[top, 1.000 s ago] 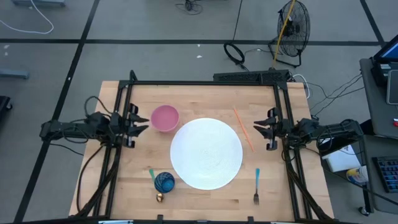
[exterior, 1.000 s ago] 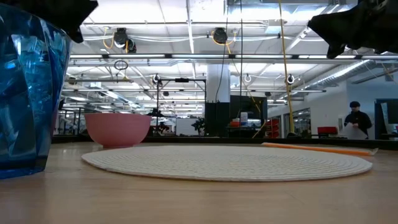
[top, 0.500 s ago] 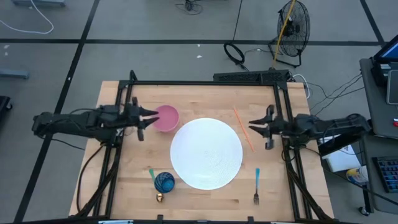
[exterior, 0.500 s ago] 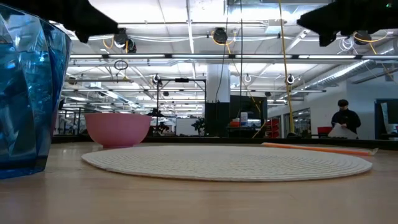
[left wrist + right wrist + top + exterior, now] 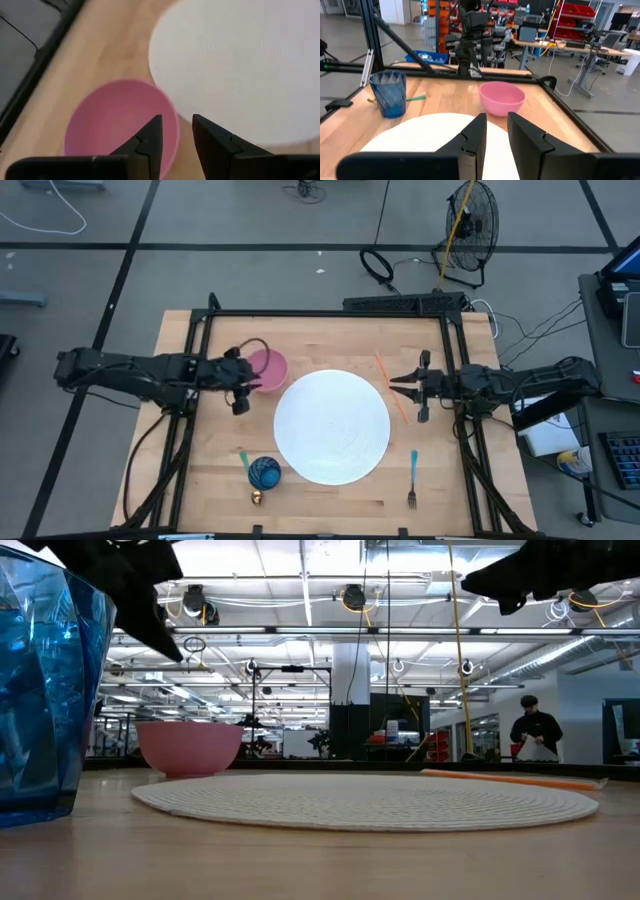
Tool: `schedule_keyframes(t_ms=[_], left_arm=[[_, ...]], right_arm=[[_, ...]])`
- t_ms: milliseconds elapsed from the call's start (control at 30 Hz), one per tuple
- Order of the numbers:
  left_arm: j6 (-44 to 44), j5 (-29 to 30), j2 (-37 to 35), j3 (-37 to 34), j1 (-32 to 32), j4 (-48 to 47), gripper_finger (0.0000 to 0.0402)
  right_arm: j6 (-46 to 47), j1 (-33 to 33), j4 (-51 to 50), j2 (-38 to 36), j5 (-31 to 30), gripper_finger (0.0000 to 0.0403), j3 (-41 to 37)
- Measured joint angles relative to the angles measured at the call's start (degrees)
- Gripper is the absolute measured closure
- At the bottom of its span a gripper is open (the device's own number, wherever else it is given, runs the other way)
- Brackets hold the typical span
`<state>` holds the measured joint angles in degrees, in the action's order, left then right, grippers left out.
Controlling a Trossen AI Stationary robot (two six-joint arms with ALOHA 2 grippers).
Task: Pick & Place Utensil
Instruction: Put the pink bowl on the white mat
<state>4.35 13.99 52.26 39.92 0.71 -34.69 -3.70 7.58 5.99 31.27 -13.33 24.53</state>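
Fork [image 5: 412,479] lies on the worktop [image 5: 330,340] at four o'clock from the mat [image 5: 332,426], so the slightly parted, empty right hand [image 5: 408,385] should descend squarely over its handle, while the empty left hand [image 5: 241,387] hovers, slightly parted, by the pink bowl [image 5: 266,369].

Industrial lab/workshop: exposed ceiling trusses [image 5: 330,635] overhead, red parts bins [image 5: 575,22] and workbenches [image 5: 560,47] behind table [image 5: 220,480], floor fan [image 5: 470,225] nearby.

Both arms swing in from the table's edges! The left gripper [image 5: 247,387] now hangs at the pink bowl's [image 5: 268,369] 8 o'clock edge, and the right gripper [image 5: 398,383] reaches the white mat's [image 5: 332,427] 2 o'clock rim. Behind, a person [image 5: 530,732] has walked leftward.
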Motion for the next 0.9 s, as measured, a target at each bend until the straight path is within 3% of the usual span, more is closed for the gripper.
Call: schedule_keyframes(t_ms=[267, 433, 667, 900], left_arm=[[0.0, 4.7, 3.7, 0.2, -1.9, -1.4, 0.0289], [13.9, 12.7, 2.8, 0.2, -8.9, -3.3, 0.0289], [19.4, 4.3, 2.5, 0.2, -20.6, -3.6, 0.0289], [18.0, 4.0, 3.0, 0.2, -28.0, -6.8, 0.0288]], right_arm=[[2.6, 0.0, -0.6, 2.0, 0.1, 0.0327, 0.0], [3.0, 0.0, -0.4, 3.0, 0.1, 0.0327, 0.0], [4.5, 0.0, -0.2, 4.2, 0.1, 0.0327, 0.0], [4.5, 0.0, -0.3, 5.5, 0.1, 0.0327, 0.0]])
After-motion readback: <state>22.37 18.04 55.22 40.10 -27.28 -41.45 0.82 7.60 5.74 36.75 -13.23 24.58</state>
